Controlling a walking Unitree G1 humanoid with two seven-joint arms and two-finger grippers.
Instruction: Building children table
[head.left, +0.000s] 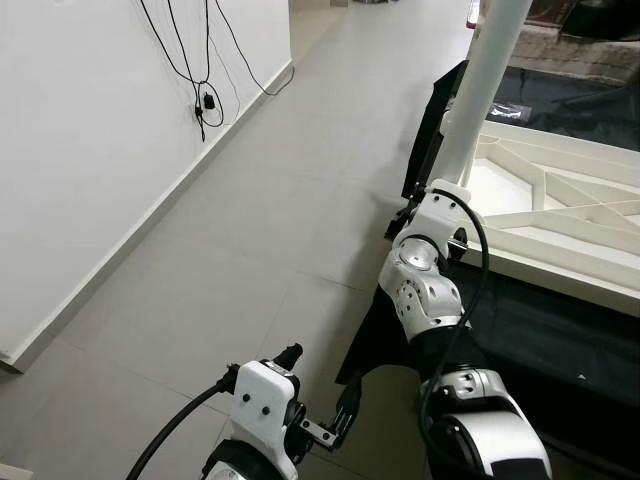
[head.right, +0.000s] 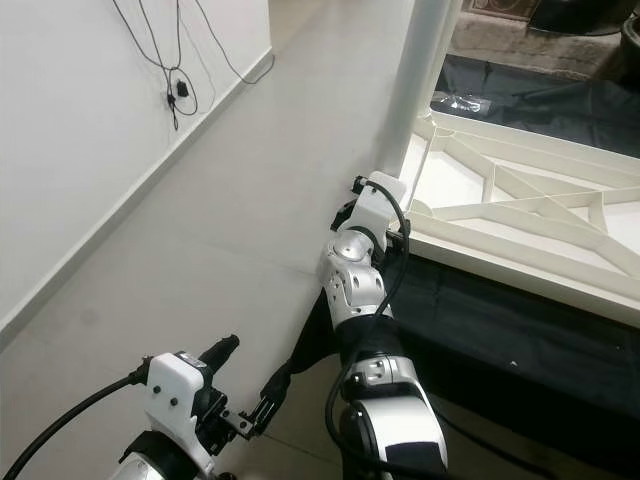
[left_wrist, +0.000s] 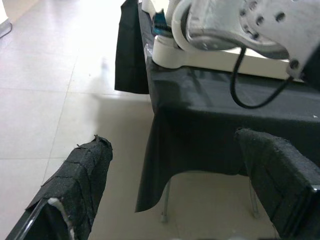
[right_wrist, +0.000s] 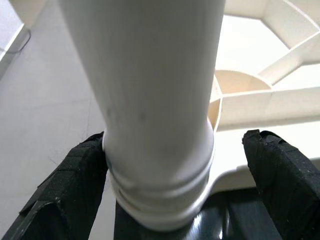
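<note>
Right gripper (right_wrist: 175, 150) around table leg (right_wrist: 150, 100)

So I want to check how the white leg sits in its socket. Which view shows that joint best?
The right wrist view: the leg meets the upturned tabletop close up, between the right hand's fingers. Both eye views show the leg standing tall, its base hidden by the arm. The left wrist view shows the corner from afar.

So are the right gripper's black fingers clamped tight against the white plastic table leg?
No. In the right wrist view the right gripper straddles the white plastic table leg, but one black finger stands well clear of it.
</note>
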